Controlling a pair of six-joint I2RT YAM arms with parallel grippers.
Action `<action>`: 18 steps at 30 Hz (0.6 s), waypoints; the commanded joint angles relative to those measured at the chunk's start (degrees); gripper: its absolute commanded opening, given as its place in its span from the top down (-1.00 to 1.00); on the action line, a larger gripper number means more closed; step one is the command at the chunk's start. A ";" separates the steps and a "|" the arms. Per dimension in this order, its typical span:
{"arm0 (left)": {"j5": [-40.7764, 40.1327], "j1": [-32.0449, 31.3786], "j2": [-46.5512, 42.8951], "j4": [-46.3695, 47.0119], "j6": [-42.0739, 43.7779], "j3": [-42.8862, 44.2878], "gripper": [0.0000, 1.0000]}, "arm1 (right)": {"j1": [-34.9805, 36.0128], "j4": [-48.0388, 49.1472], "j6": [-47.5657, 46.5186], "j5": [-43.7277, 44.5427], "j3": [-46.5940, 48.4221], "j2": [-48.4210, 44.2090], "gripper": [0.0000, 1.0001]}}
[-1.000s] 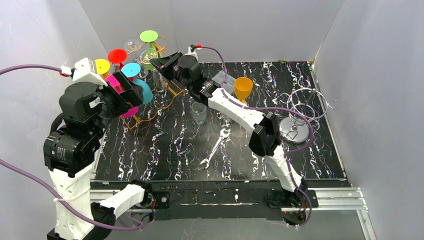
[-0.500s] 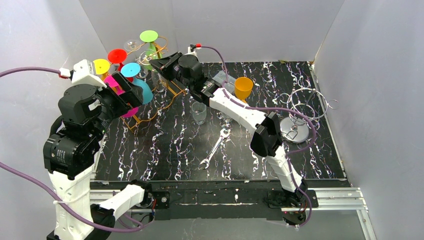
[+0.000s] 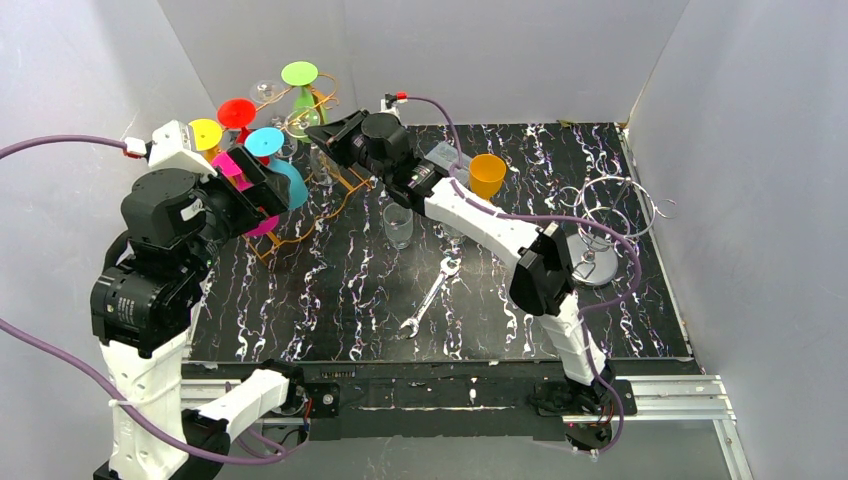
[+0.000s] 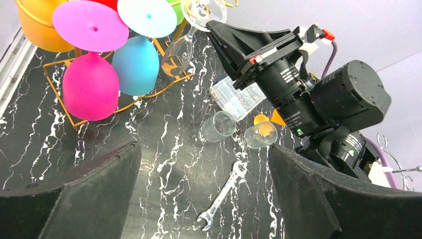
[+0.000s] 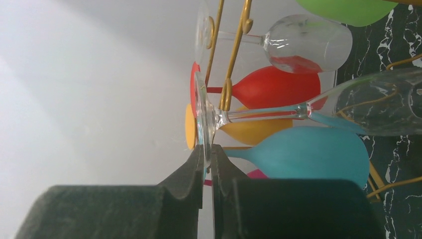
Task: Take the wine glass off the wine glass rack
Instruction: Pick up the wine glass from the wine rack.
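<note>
I am pinching the foot of the clear wine glass point(image 5: 263, 113), hanging in the gold rack point(image 5: 227, 93) just ahead, in my near-closed right gripper point(image 5: 205, 149), and judging it next needs sliding out along the rails.

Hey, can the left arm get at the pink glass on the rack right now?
Probably yes: the left pincer is open, the pink glass hangs on the side facing it, and nothing sits between them.

Clear wine glass point(image 5: 363, 104), upside down, on gold wire rack point(image 5: 235, 64)
</note>
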 commanded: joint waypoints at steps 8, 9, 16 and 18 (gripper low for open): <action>1.35 0.28 1.12 1.09 -0.51 -0.89 -0.94 | 0.43 2.64 -1.32 -1.11 -0.08 -6.19 0.97; 1.28 0.21 1.27 1.08 -0.48 -0.95 -0.92 | 0.43 2.64 -1.32 -1.20 -0.34 -6.38 0.97; 3.57 0.27 4.02 1.08 -0.81 0.75 -0.59 | 0.43 2.71 -2.95 -2.11 -6.85 -11.38 0.97; 4.99 0.28 4.97 1.23 -1.76 1.19 -0.42 | 0.24 2.58 -3.81 -2.54 -10.27 -14.19 0.97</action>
